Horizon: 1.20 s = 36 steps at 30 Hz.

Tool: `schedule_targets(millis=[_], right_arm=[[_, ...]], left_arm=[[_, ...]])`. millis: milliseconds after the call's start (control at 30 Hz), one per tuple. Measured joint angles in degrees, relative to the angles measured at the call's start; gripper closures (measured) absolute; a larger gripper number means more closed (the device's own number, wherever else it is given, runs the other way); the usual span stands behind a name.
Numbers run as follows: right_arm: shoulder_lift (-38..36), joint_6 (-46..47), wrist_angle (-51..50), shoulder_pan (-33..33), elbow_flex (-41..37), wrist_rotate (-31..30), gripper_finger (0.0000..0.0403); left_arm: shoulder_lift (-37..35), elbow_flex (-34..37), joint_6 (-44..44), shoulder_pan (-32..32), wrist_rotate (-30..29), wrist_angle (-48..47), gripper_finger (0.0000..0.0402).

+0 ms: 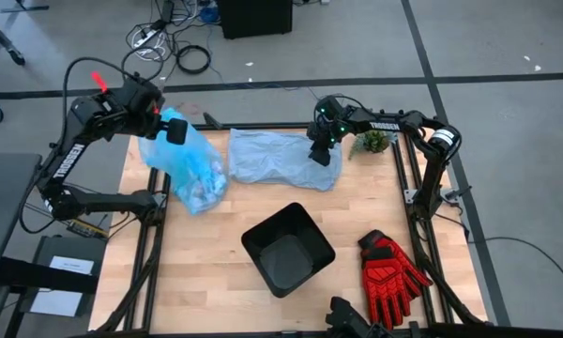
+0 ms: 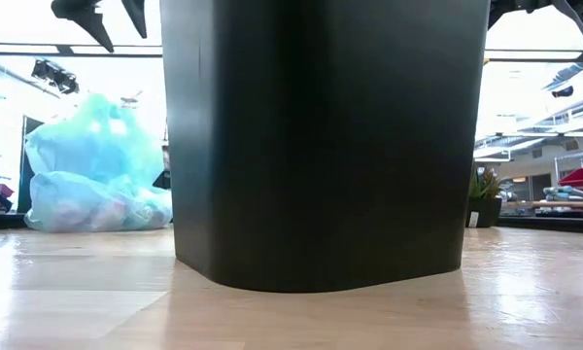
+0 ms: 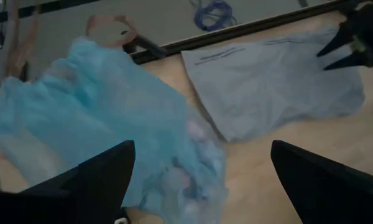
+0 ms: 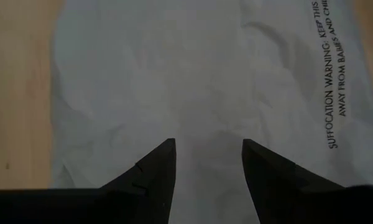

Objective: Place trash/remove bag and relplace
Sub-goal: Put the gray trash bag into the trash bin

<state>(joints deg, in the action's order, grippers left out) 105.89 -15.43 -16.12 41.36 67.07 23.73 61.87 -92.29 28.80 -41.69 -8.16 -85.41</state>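
While hovering over the bench's far left corner, left end effector (image 1: 175, 131) spread wide and holding nothing, poised high above the bag (image 1: 188, 164); bag slumped near the far left edge of the bench (image 1: 216, 300), bright cyan and crinkly, bulging at its nearer end with the trash (image 1: 203, 192), pink and white wads dimly visible through the film (image 3: 193, 180); paler grey-blue plastic bag (image 1: 272, 158) spread flat along the far edge, beside the cyan one, printed with a suffocation warning (image 4: 336, 81); right end effector (image 1: 321, 155) lowered over that paler bag's right end, fingers (image 4: 152, 171) parted to a middling gap with plastic showing between them, not visibly pinching anything; cannot tell whether the tips touch the sheet; black bin (image 1: 287, 248) upright and unlined near the middle of the front edge, filling most of the low view (image 2: 321, 136); red gloves (image 1: 391, 268) lying toward the front right corner; small green plant (image 1: 373, 142) at the far right edge, close behind the right arm.
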Motion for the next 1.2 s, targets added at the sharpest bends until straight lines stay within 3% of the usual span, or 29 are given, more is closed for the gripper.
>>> schedule_targets(millis=[100, 267, 433, 600, 733, 800, 967, 1200], right_arm=[[0.00, 1.57, 0.65, 0.02, 0.00, -0.89, 0.0231], [0.76, 2.14, 1.74, 0.40, 0.07, -1.59, 0.0231], [4.78, 1.36, 1.51, 0.52, 0.04, -4.00, 0.0231], [7.48, 0.72, 0.73, 0.02, 0.20, -4.39, 0.0259], [7.08, -1.40, -0.25, -0.39, 0.14, -6.51, 0.0358], [5.71, -2.78, -1.44, -0.40, 0.02, -6.42, 0.0390], [-1.29, -3.16, -4.50, -0.31, -0.20, -6.59, 0.0401], [-19.44, -2.31, -7.73, -0.09, -0.07, -6.81, 0.0403]], left_arm=[[0.28, 0.73, 0.35, 2.12, 0.25, 5.67, 0.0014], [0.78, 5.76, 0.01, 7.90, 0.30, 28.19, 0.0014], [2.15, 11.53, -1.42, 10.12, -4.56, 42.43, 0.0014], [4.94, 15.50, -1.34, 10.25, -5.28, 44.98, 0.0014], [7.25, 16.79, -1.41, 10.21, -5.25, 45.00, 0.0028], [8.47, 16.85, -1.74, 10.21, -5.36, 44.44, 0.0043], [10.08, 16.85, -1.72, 9.93, -5.36, 45.67, 0.0088], [10.69, 16.85, -3.69, 8.10, -5.31, 46.79, 0.0141]])
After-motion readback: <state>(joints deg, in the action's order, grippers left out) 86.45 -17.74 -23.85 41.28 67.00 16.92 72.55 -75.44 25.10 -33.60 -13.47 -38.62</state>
